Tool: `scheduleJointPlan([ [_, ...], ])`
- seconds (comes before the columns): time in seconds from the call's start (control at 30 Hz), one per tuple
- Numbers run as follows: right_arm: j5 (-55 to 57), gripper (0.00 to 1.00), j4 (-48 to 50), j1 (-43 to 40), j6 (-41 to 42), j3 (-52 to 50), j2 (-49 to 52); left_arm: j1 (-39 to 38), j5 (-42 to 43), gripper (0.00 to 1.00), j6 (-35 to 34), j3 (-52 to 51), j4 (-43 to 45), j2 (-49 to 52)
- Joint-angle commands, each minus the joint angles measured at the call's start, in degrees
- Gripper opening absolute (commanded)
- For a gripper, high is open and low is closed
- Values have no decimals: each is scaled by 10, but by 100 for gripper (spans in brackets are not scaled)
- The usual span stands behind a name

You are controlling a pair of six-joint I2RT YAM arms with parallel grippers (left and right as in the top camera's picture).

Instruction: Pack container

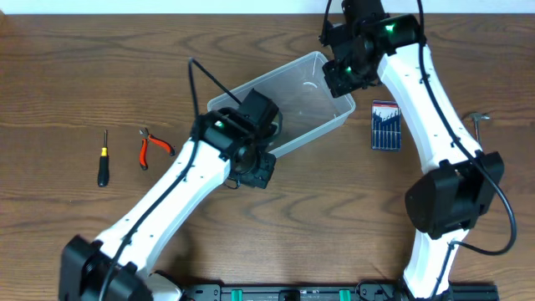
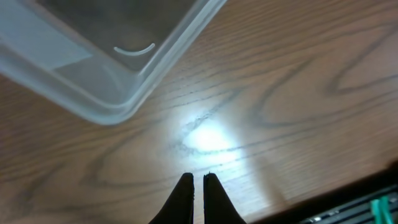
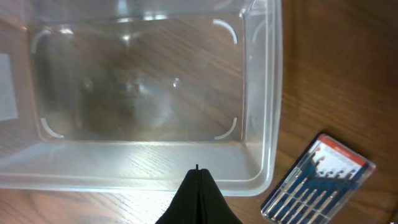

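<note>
Jaws empty both sides: left jaws almost shut, sliver of gap; right jaws pinched tight. Container (image 1: 303, 94) mid-surface (image 1: 67, 67), toward far side, between both arms, guessing so either can reach. Pliers (image 1: 151, 147), screwdriver (image 1: 103, 157) left, screwdriver set (image 1: 385, 124) just right, unpacked.

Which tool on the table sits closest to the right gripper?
The cased screwdriver set, beside the end of the container where the right gripper hovers. The red-handled pliers and the lone screwdriver lie beyond its other end.
</note>
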Motion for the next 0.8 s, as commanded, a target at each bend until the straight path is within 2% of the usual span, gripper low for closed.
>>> scheduleJointPlan([
  [0.0,4,1,-4,3,-2,-8,17,-1,-7,6,37,-12,21,14],
  [0.5,5,1,-38,3,-2,-15,65,0,-33,6,61,-20,72,111],
  [0.77,5,1,-68,3,-2,-15,75,3,-33,6,61,-20,78,122],
])
